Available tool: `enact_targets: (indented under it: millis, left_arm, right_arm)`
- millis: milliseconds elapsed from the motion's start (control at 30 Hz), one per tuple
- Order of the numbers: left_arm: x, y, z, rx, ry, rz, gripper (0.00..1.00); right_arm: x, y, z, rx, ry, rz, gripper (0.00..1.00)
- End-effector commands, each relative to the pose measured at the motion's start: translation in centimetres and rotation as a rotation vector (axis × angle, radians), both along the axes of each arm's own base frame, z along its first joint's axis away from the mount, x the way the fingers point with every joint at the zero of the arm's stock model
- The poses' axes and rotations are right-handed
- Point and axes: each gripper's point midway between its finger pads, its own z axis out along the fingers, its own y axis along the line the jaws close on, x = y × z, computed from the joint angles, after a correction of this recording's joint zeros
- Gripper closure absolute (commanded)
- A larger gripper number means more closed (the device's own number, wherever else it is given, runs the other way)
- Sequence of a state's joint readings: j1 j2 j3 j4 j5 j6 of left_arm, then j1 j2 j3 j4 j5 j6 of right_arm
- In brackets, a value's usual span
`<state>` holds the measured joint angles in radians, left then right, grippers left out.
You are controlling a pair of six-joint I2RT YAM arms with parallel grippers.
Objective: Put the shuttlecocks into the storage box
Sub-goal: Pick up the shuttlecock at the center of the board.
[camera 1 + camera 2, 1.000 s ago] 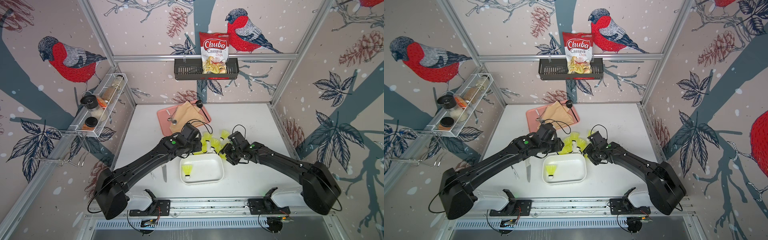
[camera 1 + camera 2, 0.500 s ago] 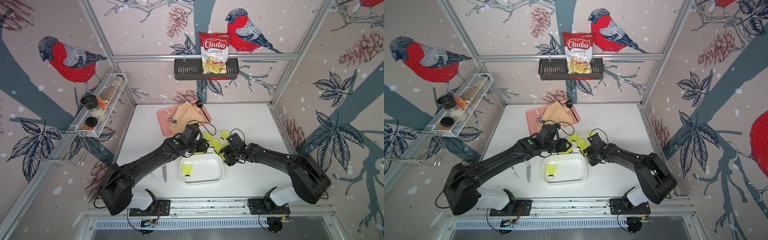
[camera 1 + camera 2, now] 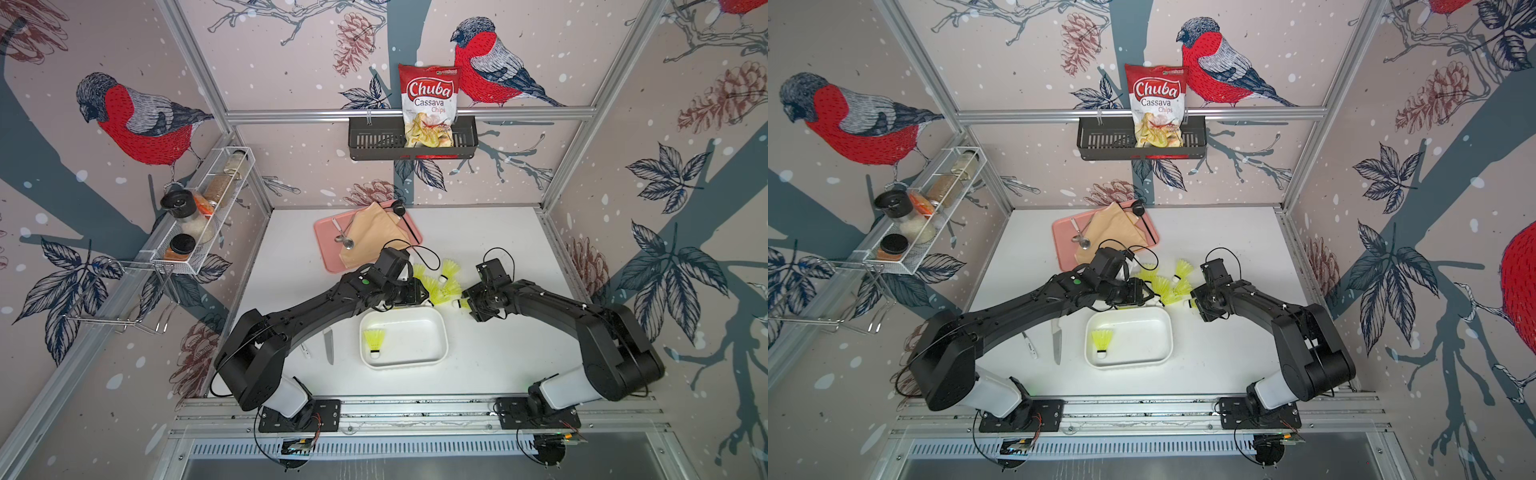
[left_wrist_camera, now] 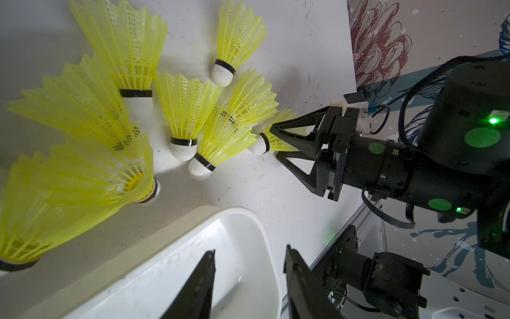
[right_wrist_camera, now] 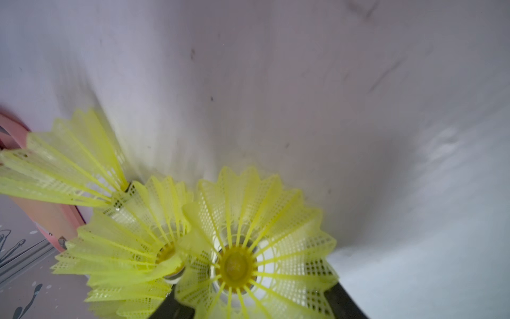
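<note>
The white storage box [image 3: 444, 340] [image 3: 1142, 357] holds one yellow-green shuttlecock [image 3: 373, 340] [image 3: 1101, 340]. Several more shuttlecocks [image 3: 440, 286] [image 3: 1167, 286] lie in a pile just behind it. My left gripper [image 3: 424, 297] [image 4: 249, 250] hovers over the box's far rim, open and empty; the left wrist view shows the box [image 4: 165, 276] below its jaws. My right gripper [image 3: 465, 303] [image 4: 274, 142] [image 5: 255, 298] is at the pile's right edge, part open around the skirt of one shuttlecock [image 4: 259, 145] [image 5: 237, 265] that lies low on the table.
A pink tray [image 3: 328, 237] with a tan cloth and spoon sits behind the pile. A knife [image 3: 329, 345] and a white pen [image 3: 305, 353] lie left of the box. A black basket [image 3: 374, 143] with a chips bag hangs on the back wall, and a wire rack [image 3: 199, 212] on the left wall.
My left gripper has slid right, from the pile's left side to the box's far rim. My right gripper's jaws have narrowed on the shuttlecock at the pile's right edge.
</note>
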<state>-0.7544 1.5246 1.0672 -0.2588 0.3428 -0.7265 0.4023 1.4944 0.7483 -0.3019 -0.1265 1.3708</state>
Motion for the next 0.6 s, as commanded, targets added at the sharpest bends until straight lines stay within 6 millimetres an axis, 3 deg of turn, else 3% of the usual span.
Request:
enact_targets:
  millis: [0, 200, 333, 567]
  left_arm:
    - [0.6, -1.3, 1.0, -0.056, -0.021, -0.028, 0.56]
    - [1.2, -2.6, 1.0, -0.091, -0.012, -0.047, 0.56]
    - [1.6, -3.4, 1.3, -0.107, -0.018, -0.062, 0.57]
    - [1.9, -4.1, 0.9, -0.109, -0.016, -0.093, 0.57]
  right_arm:
    - [-0.4, -1.5, 0.3, -0.097, -0.002, 0.076, 0.35]
    - [-1.6, -0.3, 0.3, -0.075, 0.014, 0.054, 0.29]
    - [-1.4, 0.6, 0.5, -0.059, -0.001, 0.006, 0.32]
    - [0.1, 0.2, 0.0, -0.104, -0.006, -0.024, 0.40]
